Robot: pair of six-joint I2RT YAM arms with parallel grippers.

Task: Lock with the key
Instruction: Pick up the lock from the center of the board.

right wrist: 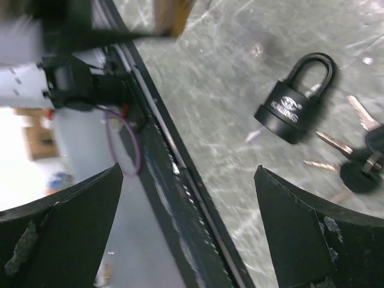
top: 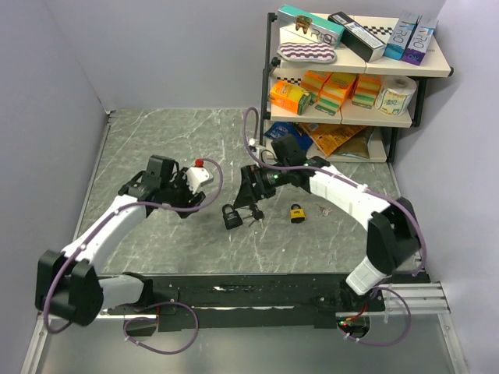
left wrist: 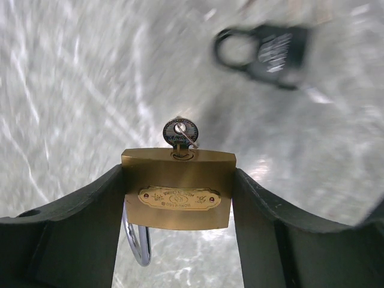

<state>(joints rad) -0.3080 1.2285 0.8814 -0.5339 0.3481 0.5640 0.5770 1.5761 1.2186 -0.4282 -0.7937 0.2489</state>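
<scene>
Brass padlock [left wrist: 177,198], key [left wrist: 180,132] inserted

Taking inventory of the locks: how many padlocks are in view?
3. The brass padlock, a small metal key inserted, sits clamped in the left end effector. A black padlock lies on the grey marbled table; a small yellow padlock lies right of it.

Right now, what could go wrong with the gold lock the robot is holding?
The left gripper pinches the brass padlock only by its sides, so turning the key might twist it loose. The open right gripper hangs near the black padlock and could bump it.
</scene>
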